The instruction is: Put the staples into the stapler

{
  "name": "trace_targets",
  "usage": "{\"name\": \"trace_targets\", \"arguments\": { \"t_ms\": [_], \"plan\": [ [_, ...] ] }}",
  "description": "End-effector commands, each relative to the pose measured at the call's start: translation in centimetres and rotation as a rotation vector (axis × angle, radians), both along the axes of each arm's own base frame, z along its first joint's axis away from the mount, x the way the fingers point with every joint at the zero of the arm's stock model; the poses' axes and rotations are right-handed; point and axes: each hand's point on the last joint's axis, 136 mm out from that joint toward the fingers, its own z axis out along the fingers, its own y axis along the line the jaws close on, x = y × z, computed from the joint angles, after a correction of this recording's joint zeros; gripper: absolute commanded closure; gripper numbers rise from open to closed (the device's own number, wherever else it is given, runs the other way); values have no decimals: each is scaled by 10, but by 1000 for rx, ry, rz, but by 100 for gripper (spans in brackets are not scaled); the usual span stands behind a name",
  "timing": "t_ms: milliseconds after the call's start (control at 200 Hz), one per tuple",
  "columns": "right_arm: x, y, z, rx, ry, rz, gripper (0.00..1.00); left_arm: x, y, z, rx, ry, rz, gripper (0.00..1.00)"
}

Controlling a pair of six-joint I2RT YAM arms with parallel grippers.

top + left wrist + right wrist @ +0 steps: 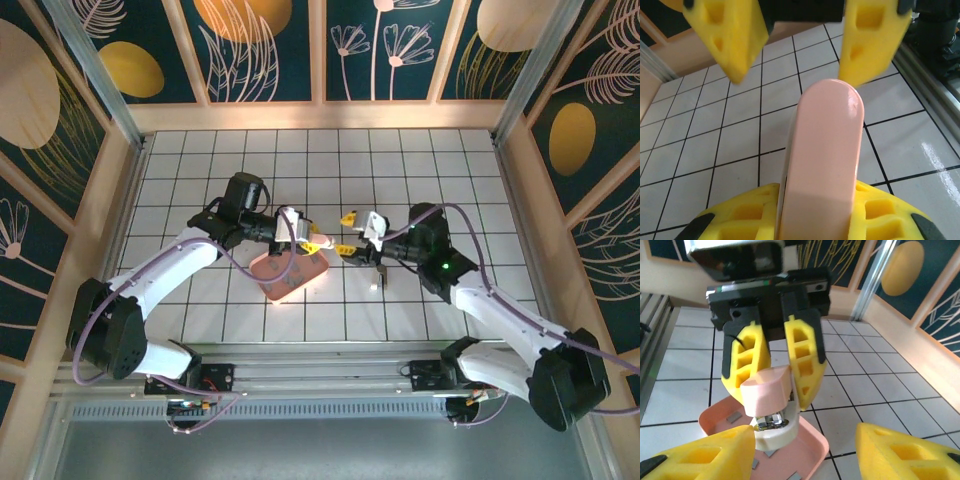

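L jaws clamp stapler (771, 407) above pink tray (809, 454).

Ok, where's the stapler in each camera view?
Top external: stapler at centre, in the left gripper, by the pink tray's upper right edge.
Left wrist: stapler centre to bottom, pink top running up the picture.
Right wrist: stapler centre-left, clamped in the left gripper, above the tray.
Shared landmark: the white tiled table.

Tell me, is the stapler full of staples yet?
Not yet. Done: the stapler is picked up and looks open. In hand: the left gripper clamps it; the right gripper hovers nearby, jaws open and empty. Left: the staples lie loose in the pink tray, none picked up.
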Motion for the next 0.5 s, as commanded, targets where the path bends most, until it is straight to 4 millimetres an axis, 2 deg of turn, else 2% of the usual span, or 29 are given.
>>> {"name": "trace_targets", "arguments": {
  "t_ms": [0,495],
  "plan": [
    [7,6,12,-5,-97,-2,44,-7,-1,17,-56,-11,-35,100],
    [0,22,10,25,-59,95,52,-9,-4,23,-83,13,-53,100]
  ]
}}
